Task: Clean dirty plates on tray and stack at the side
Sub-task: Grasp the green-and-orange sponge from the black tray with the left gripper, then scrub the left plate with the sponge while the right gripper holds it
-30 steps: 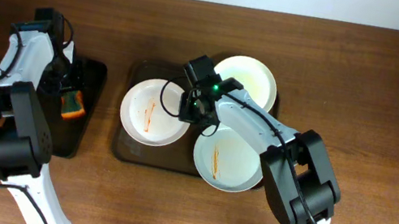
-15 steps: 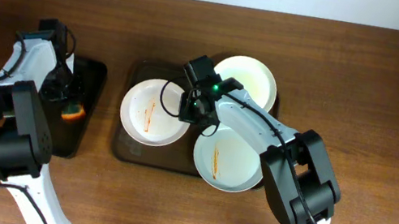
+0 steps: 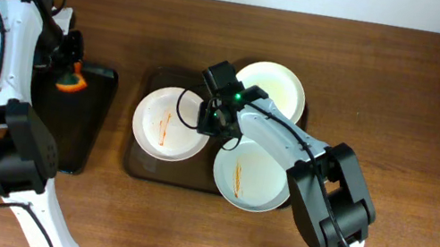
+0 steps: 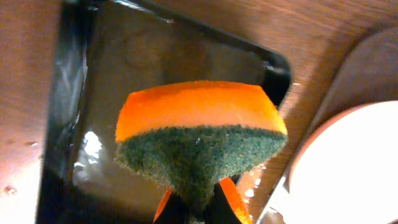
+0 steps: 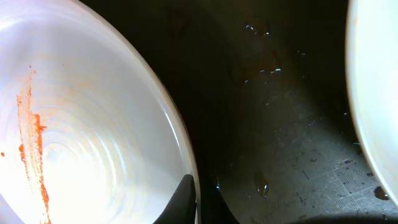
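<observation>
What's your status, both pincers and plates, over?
Left pincer shut on sponge, above black tray. Right pincer clamps left plate rim, on brown tray. Nothing in the way.

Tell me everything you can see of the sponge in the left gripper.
The sponge has two layers: bright orange foam backed by a dark green, fibrous scouring pad. It looks soft, and the green side is squeezed into a wedge where the left gripper pinches it shut. It sits over the far end of the black tray, apparently lifted clear of it, with only the fingers touching it.
</observation>
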`<state>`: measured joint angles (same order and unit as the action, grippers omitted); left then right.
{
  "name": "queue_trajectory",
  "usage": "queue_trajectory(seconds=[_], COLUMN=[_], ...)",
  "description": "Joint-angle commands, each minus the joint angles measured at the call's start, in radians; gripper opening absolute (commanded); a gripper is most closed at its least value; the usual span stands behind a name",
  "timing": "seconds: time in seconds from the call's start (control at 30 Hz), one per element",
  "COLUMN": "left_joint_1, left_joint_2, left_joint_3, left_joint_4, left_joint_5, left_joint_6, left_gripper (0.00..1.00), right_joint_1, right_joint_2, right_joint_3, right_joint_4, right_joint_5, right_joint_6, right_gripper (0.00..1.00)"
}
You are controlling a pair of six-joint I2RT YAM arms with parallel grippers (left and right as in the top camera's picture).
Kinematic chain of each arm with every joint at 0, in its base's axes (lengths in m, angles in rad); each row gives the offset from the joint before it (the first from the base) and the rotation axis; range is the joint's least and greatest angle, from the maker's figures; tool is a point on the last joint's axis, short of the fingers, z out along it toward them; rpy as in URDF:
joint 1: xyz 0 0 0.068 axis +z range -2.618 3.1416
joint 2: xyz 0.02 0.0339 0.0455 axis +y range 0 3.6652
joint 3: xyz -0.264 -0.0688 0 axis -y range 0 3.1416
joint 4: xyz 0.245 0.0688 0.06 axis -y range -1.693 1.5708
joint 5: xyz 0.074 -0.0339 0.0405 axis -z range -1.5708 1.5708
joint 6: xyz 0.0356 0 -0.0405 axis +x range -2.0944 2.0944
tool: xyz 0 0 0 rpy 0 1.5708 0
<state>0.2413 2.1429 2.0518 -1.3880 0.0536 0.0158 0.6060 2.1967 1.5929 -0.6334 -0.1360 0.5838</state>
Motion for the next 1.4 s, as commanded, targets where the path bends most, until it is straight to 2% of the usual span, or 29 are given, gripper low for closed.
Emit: queue_trajectory(seconds=[0.0,0.1,0.2,0.27,0.4,0.47,0.53,0.6,0.63,0.77,0.83,0.87,0.93,1.0,1.13,1.17,1.27,1.37], left_joint_1=[-0.054,-0.167,-0.274,-0.329,-0.362,-0.366,-0.366,-0.366,-0.366,-0.366,-0.364,-0.363,-0.363,-0.364,-0.365,-0.365,-0.371,-0.37], left_joint_2=[0.002,0.002,0.002,0.002,0.002,0.002,0.002,0.002,0.002,0.002,0.002,0.002,0.002,0.002,0.002,0.002,0.002,0.002], left_joint_3=[-0.013,-0.146,-0.32,-0.43,-0.536,-0.605,-0.653,-0.67,-0.67,-0.67,-0.669,-0.663,-0.654,-0.653,-0.653,-0.653,-0.653,-0.653], left_joint_4=[0.032,0.144,0.282,0.36,0.443,0.487,0.486,0.45,0.426,0.38,0.444,0.495,0.575,0.705,0.866,0.865,0.694,0.476], left_joint_5=[0.117,0.164,0.195,0.194,0.195,0.195,0.252,0.469,0.522,0.519,0.339,0.094,-0.117,-0.2,-0.287,-0.281,-0.184,0.061], left_joint_6=[0.057,0.055,-0.029,-0.047,-0.072,-0.072,-0.067,0.063,0.097,0.102,-0.035,-0.15,-0.234,-0.236,-0.235,-0.235,-0.203,-0.06], left_gripper=[0.0,0.0,0.0,0.0,0.0,0.0,0.0,0.0,0.0,0.0,0.0,0.0,0.0,0.0,0.0,0.0,0.0,0.0], right_joint_1=[0.014,0.014,0.014,-0.005,-0.054,-0.06,-0.06,-0.06,-0.06,-0.061,-0.061,-0.06,-0.06,-0.06,-0.06,-0.06,-0.06,-0.06], right_joint_2=[0.045,0.045,0.045,0.045,0.048,0.05,0.05,0.05,0.05,0.05,0.05,0.05,0.05,0.05,0.05,0.05,0.05,0.05], right_joint_3=[-0.006,-0.006,-0.006,-0.006,-0.006,-0.006,-0.006,-0.006,-0.006,-0.006,-0.006,-0.006,-0.006,-0.006,-0.012,-0.019,-0.026,-0.026], right_joint_4=[-0.005,-0.005,-0.005,0.005,0.021,0.022,0.024,0.029,0.029,0.029,0.029,0.029,0.029,0.029,0.029,0.03,0.035,0.04], right_joint_5=[0.008,-0.014,-0.026,-0.107,-0.267,-0.28,-0.28,-0.279,-0.279,-0.278,-0.278,-0.278,-0.275,-0.275,-0.272,-0.271,-0.271,-0.271], right_joint_6=[-0.003,-0.003,-0.003,-0.003,-0.056,-0.056,-0.056,-0.056,-0.056,-0.056,-0.056,-0.056,-0.056,-0.056,-0.056,-0.056,-0.056,-0.056], right_gripper=[0.04,0.04,0.04,0.04,0.04,0.04,0.04,0.04,0.04,0.04,0.04,0.04,0.04,0.04,0.04,0.04,0.04,0.04])
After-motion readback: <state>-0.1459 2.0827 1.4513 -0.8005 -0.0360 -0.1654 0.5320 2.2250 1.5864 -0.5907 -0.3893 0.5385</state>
